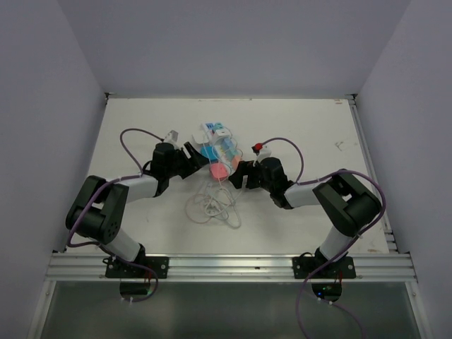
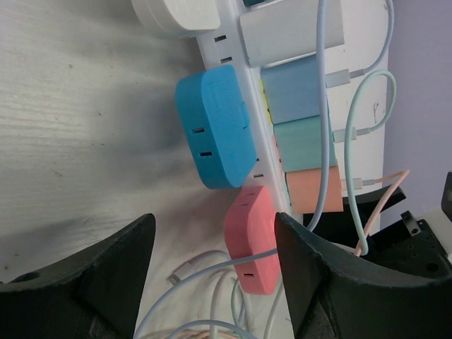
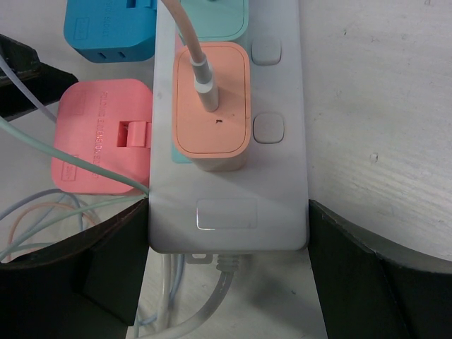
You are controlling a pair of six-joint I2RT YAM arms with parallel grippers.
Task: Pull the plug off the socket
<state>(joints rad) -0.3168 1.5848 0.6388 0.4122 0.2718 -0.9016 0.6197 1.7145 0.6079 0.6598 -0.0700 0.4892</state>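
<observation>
- Pale lilac walls (image 1: 226, 42) box in a white table (image 1: 318, 127), and both arms reach in toward its middle.
- The socket (image 3: 275, 183) lies there. Its near end sits directly between the right gripper (image 3: 227, 212) fingers (image 3: 106, 268).
- Those fingers lie against both long edges of the socket, so I judge the right gripper to be clamped on it as a brace.
- Just ahead of the right gripper, an orange plug (image 3: 212, 106) stands in the socket's top face with a cable rising from it.
- The left gripper (image 2: 212, 226) is spread wide and holds nothing.
- A pink plug (image 2: 251, 240) sits just ahead of it, between its fingers (image 2: 78, 282) and nearer the right-hand one, against the socket's side.
- A blue plug (image 2: 215, 127) lies further ahead on the same side of the socket.
- Loose cables (image 2: 212, 282) cross the gap under the pink plug.
- The step in hand looks like the approach: the socket is pinned and no plug is gripped yet.
- The next move would be to advance and centre the left gripper on the pink plug, and close without catching a cable.
- It would then pull straight away from the socket while the right gripper resists.
</observation>
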